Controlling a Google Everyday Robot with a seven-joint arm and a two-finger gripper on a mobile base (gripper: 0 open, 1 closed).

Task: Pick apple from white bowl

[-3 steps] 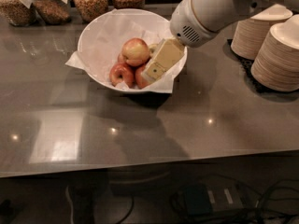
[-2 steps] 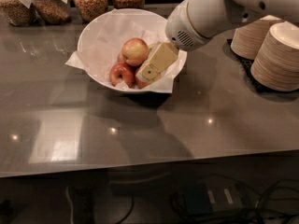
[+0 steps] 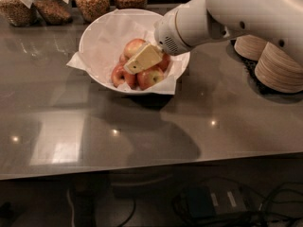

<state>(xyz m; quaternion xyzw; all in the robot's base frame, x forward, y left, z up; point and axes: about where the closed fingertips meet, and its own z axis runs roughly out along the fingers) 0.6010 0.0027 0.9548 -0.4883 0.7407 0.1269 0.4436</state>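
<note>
One glossy apple (image 3: 133, 46) lies beside blocky jaws in white bowl (image 3: 91, 33).

So basically only the arm (image 3: 227, 13) side of things has been moved. The gripper (image 3: 142, 59) has been shifted from the right-hand rim of the white bowl (image 3: 102, 37) in toward its middle, and it's now parked right over the pile of fruit. The apple (image 3: 132, 46), which could be seen whole before, is now partly covered along its lower right by the gripper. A darker apple (image 3: 164, 62) toward the right side of the bowl, hidden a second ago, has been uncovered. The wrist has been brought lower and further over the bowl's right rim, and more of the stacked tan bowls (image 3: 279, 70) well right of the bowl is now blocked.
</note>
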